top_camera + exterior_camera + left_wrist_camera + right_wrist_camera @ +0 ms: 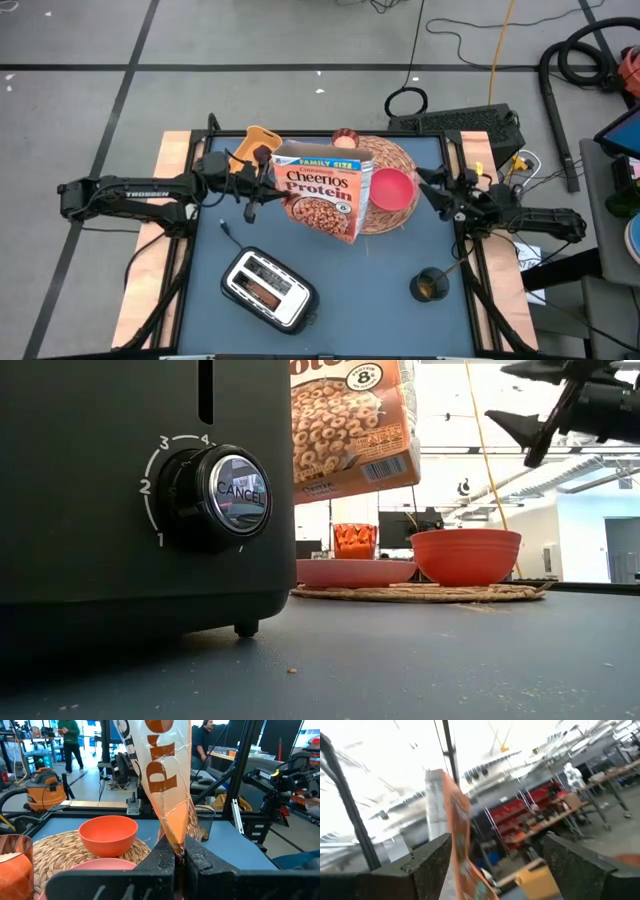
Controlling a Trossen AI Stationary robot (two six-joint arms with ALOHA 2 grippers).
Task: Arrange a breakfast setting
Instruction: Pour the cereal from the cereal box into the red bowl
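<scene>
My left gripper (265,172) is shut on the brown cereal box (325,190), which hangs tilted over the pink plate (355,572). The plate and the red bowl (392,188) rest on the round woven mat (400,160). A small glass (345,135) stands at the mat's far edge. My right gripper (432,188) is open and empty, raised at the mat's right side, facing the box (457,835). The dark red fruit shows by my left gripper, and something brown like the bagel shows in the toaster's slot. My left gripper pinches a thin, creased edge of the box (175,837) between its two shut fingers (162,857), at the box's left side near its top (275,165). The fingers come level from the table's left. The box is lifted clear, tilted, its lower end (350,475) above the plate.
A dark toaster (268,290) stands near the front edge, left of centre, and fills the left of the low view (140,490). A small black round object (430,285) sits at the front right. A yellow-orange object (255,145) lies by the left arm.
</scene>
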